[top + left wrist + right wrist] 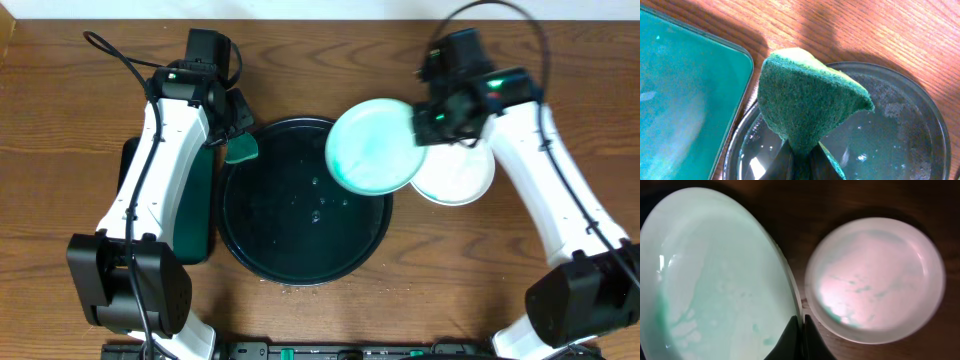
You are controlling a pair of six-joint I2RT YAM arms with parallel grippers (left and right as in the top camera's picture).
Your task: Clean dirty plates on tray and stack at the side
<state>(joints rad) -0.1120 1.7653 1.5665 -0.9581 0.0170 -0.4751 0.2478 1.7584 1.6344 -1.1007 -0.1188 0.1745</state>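
Note:
My right gripper (424, 118) is shut on the rim of a mint-green plate (372, 146) and holds it above the right edge of the round black tray (250, 245). In the right wrist view the mint plate (715, 280) fills the left, with faint green streaks, and my fingers (801, 325) pinch its edge. A white plate (462, 178) lies on the table to the right; the right wrist view shows it (875, 280) with small green flecks. My left gripper (802, 160) is shut on a green sponge (807, 100), shown overhead (241, 150) at the tray's upper left rim.
A dark green rectangular tray (195, 205) lies left of the black tray, partly under my left arm; it also shows in the left wrist view (685, 95). Water droplets sit on the black tray's floor (880, 145). A third plate is not in view.

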